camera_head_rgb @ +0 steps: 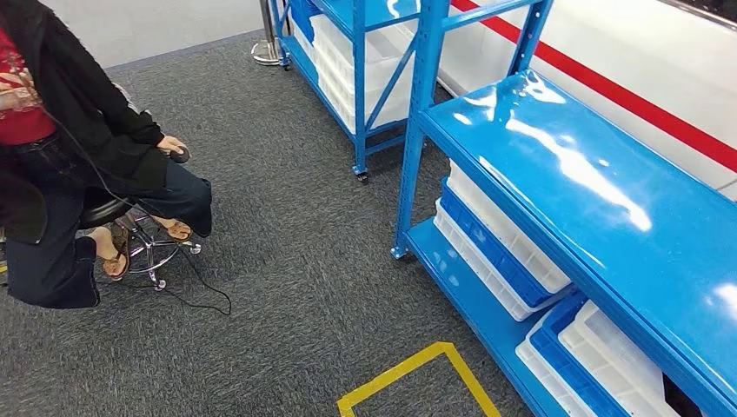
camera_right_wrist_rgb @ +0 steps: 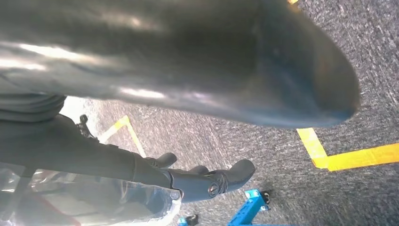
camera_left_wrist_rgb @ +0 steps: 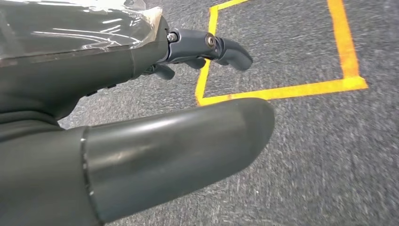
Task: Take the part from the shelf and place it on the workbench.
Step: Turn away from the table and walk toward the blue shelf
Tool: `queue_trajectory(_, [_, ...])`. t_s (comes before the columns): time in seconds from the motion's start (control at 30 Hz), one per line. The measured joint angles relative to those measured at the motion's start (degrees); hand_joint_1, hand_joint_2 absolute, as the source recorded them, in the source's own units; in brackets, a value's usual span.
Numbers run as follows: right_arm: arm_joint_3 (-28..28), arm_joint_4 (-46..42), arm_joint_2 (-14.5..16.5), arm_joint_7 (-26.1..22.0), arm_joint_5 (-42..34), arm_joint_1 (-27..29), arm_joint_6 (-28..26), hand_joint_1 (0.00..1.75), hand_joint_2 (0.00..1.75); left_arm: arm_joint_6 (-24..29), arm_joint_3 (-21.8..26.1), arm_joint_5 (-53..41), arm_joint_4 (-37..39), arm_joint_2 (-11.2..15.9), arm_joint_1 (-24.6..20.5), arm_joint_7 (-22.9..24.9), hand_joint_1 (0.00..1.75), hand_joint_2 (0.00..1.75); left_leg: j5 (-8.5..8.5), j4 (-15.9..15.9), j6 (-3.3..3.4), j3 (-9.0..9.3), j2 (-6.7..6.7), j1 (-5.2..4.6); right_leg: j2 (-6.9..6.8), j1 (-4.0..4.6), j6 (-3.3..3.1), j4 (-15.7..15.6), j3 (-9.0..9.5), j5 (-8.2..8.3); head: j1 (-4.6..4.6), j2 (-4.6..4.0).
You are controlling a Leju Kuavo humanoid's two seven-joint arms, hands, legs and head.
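Hanging over the grey carpet [camera_left_wrist_rgb: 306, 155], the left hand [camera_left_wrist_rgb: 141, 141] and right hand [camera_right_wrist_rgb: 188, 84] hold nothing, fingers loosely apart. The part cannot be made out; presumably it sits in the white bins [camera_head_rgb: 608, 356] of the blue shelf [camera_head_rgb: 556, 165], well ahead of both hands. Its weight and best grip point cannot be judged.

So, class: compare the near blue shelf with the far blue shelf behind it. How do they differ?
The near shelf shows a bare, glossy top deck; the far shelf's upper deck is bare and glossy too. The near shelf's lower level holds stacked white and blue trays, while the far shelf holds white bins there. A caster shows under the far shelf. Both are blue metal racks on grey carpet.
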Motion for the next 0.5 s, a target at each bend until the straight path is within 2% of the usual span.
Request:
queue_trajectory(0.03, [0.0,0.0,-0.03,-0.02,0.13,0.0,0.01,0.0,0.0,0.0,0.03,0.14,0.0,-0.07,-0.1,0.01,0.0,0.0,-0.1,-0.06,-0.43,0.28,0.58,0.14,0.69,0.07,-0.54,-0.06,-0.15,0.11,-0.03,0.0])
queue_trajectory(0.07, [0.0,-0.01,-0.05,-0.03,0.27,0.02,0.02,0.0,0.0,0.0,0.06,0.21,0.0,-0.12,-0.21,0.02,0.0,0.0,-0.38,0.12,-0.86,0.41,0.47,0.38,1.37,-0.09,-1.02,-0.15,-0.1,0.2,-0.05,0.0])
queue_trajectory(0.1, [0.0,-0.01,-0.1,-0.03,0.39,0.05,0.02,0.0,0.0,0.01,0.09,0.24,0.0,-0.18,-0.3,0.02,0.0,0.0,-1.18,0.93,-1.2,0.22,-0.5,0.63,2.04,-0.31,-1.52,-0.27,0.01,0.34,-0.08,0.0])
queue_trajectory(0.13, [0.0,-0.02,-0.14,-0.03,0.52,0.03,0.02,0.0,0.0,0.01,0.11,0.27,0.0,-0.22,-0.32,0.02,0.0,0.0,-2.62,2.82,-1.42,-0.48,-2.06,0.82,2.66,-0.54,-1.98,-0.39,0.17,0.56,-0.14,0.0])
queue_trajectory(0.2, [0.0,-0.02,-0.15,-0.03,0.75,-0.03,0.03,0.0,0.0,0.02,0.16,0.27,0.01,-0.25,-0.17,0.04,0.0,0.0,-6.67,9.91,-1.58,-3.59,-5.48,1.02,3.97,-0.49,-2.5,-0.41,0.21,0.78,-0.26,0.0])
queue_trajectory(0.23, [0.0,-0.01,-0.15,-0.03,0.81,-0.03,0.03,0.0,0.0,0.02,0.17,0.28,0.02,-0.27,-0.05,0.07,0.0,0.0,-8.2,13.64,-1.59,-5.37,-6.24,1.02,4.72,-0.29,-2.59,-0.39,0.19,0.82,-0.29,0.0])
queue_trajectory(0.27, [0.0,-0.01,-0.15,-0.03,0.85,0.01,0.04,0.0,0.0,0.02,0.19,0.29,0.02,-0.28,0.07,0.12,0.0,0.0,-8.7,16.04,-1.55,-6.65,-6.58,1.01,5.55,-0.09,-2.6,-0.37,0.23,0.82,-0.29,0.0])
queue_trajectory(0.3, [0.0,0.0,-0.18,-0.02,0.87,0.06,0.04,0.0,0.0,0.03,0.21,0.3,0.02,-0.29,0.16,0.17,0.0,0.0,-7.98,16.38,-1.44,-7.05,-6.72,1.01,6.38,0.05,-2.59,-0.34,0.31,0.81,-0.29,0.0])
queue_trajectory(0.33, [0.0,-0.01,-0.21,-0.02,0.9,0.1,0.04,0.0,0.0,0.03,0.23,0.31,0.02,-0.29,0.21,0.2,0.0,0.0,-6.21,14.5,-1.26,-6.43,-6.91,1.02,7.22,0.13,-2.59,-0.29,0.41,0.8,-0.29,0.0])
queue_trajectory(0.37, [0.0,-0.01,-0.22,-0.01,0.94,0.09,0.04,0.0,0.0,0.04,0.26,0.31,0.02,-0.28,0.23,0.21,0.0,0.0,-3.85,10.99,-1.06,-5.02,-7.47,1.02,8.03,0.17,-2.57,-0.23,0.51,0.8,-0.29,0.0])
queue_trajectory(0.43, [0.0,-0.02,-0.18,0.01,1.02,-0.02,0.04,0.0,0.0,0.07,0.32,0.31,0.02,-0.27,0.21,0.22,0.0,0.0,-0.67,4.01,-0.67,-2.14,-10.13,1.09,9.49,0.33,-2.43,-0.01,0.35,0.79,-0.26,0.0])
queue_trajectory(0.47, [0.0,-0.02,-0.16,0.02,1.05,-0.1,0.04,0.0,0.0,0.08,0.35,0.29,0.02,-0.27,0.21,0.22,0.0,0.0,-0.08,2.07,-0.52,-1.37,-11.12,1.03,10.11,0.32,-2.23,0.09,0.07,0.84,-0.24,0.0])
queue_trajectory(0.5, [0.0,-0.02,-0.14,0.03,1.06,-0.13,0.04,0.0,0.0,0.09,0.37,0.27,0.03,-0.28,0.2,0.25,0.0,0.0,-0.14,1.34,-0.32,-1.13,-11.58,0.88,10.71,0.3,-1.95,0.11,-0.28,0.95,-0.23,0.0])
